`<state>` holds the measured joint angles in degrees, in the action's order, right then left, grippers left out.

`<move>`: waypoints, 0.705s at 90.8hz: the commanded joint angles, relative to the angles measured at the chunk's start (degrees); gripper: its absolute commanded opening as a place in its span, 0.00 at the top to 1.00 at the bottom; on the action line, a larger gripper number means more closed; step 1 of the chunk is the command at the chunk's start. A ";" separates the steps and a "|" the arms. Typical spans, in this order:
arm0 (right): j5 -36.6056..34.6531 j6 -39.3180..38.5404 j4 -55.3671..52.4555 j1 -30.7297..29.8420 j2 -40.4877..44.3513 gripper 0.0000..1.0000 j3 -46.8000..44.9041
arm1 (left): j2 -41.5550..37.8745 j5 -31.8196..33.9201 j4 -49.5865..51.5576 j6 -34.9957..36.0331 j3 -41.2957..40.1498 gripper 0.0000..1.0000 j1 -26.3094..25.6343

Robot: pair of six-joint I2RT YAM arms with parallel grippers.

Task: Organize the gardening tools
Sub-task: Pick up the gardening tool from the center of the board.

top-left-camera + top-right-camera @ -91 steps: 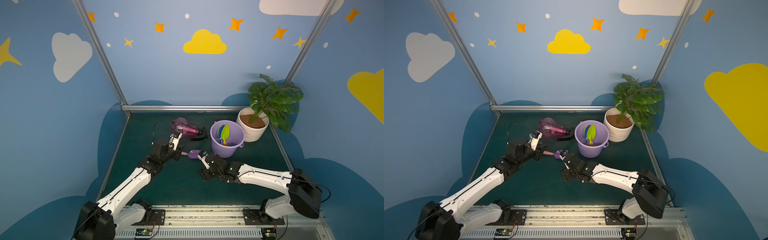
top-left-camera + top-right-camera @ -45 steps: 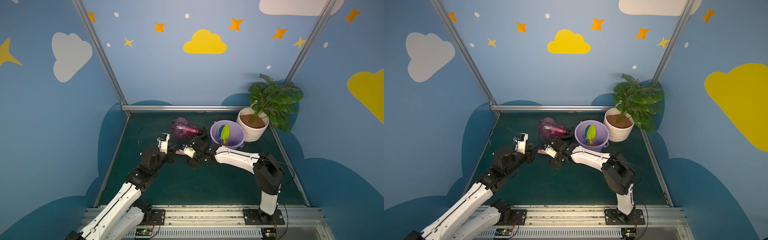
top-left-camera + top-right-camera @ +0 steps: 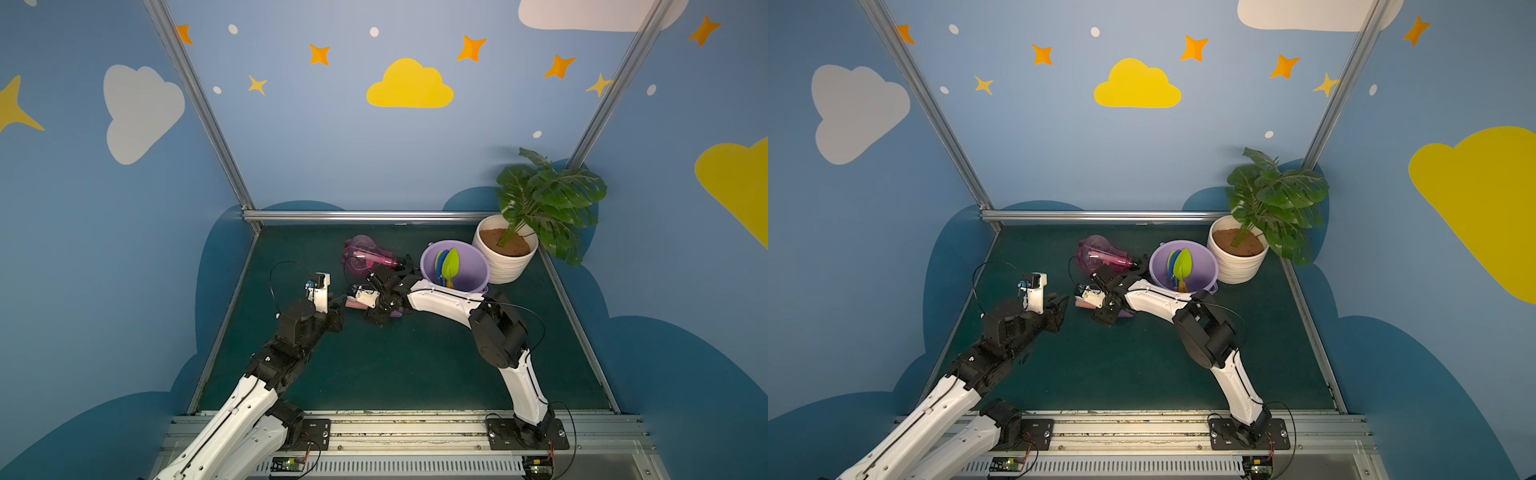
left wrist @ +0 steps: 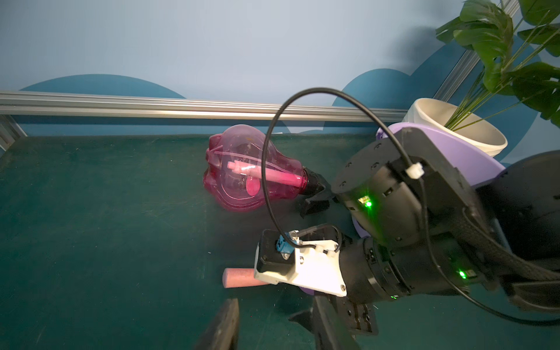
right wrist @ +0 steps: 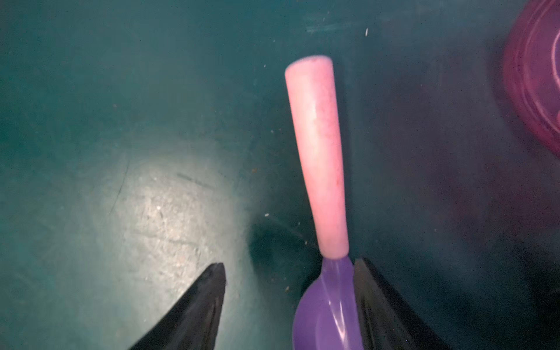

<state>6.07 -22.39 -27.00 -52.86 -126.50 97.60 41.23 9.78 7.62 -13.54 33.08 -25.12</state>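
A purple shovel with a pink handle [image 3: 354, 304] [image 3: 1082, 304] [image 4: 239, 277] [image 5: 318, 157] lies flat on the green mat. My right gripper [image 3: 372, 311] [image 3: 1105, 309] [image 5: 289, 265] hangs over its neck, open, with one finger against the purple neck and a gap at the other. My left gripper [image 3: 337, 309] [image 3: 1059, 309] [image 4: 274, 300] stands open and empty just short of the handle's end. The pink spray bottle [image 3: 365, 255] [image 3: 1100, 253] [image 4: 242, 172] lies on its side behind them. A green shovel [image 3: 451, 262] [image 3: 1183, 264] and a blue shovel [image 3: 439, 259] stand in the bucket.
The lilac bucket [image 3: 473, 270] [image 3: 1204, 270] stands right of the bottle, close behind my right forearm. A white ribbed plant pot [image 3: 505, 268] [image 3: 1237, 270] with a leafy plant fills the back right corner. Metal rails edge the mat.
My left gripper has drawn back to the left, away from the shovel. My right arm has raised its elbow and brought its gripper over the shovel's neck, its jaws narrowing.
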 commanded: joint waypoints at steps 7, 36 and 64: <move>-0.25 -0.46 -2.24 0.37 -3.62 0.35 4.34 | -0.80 1.29 0.29 -0.52 -0.21 0.55 0.17; 0.58 -1.35 -4.09 0.61 -7.30 0.49 8.47 | -1.81 1.73 0.62 -0.43 -0.30 0.55 0.17; 1.25 -2.94 -5.06 0.18 -7.66 0.78 8.05 | -2.88 1.47 1.34 -1.10 0.18 0.54 0.19</move>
<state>6.48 -24.56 -29.76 -52.56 -133.19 104.95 39.31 11.00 8.12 -13.96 33.08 -25.12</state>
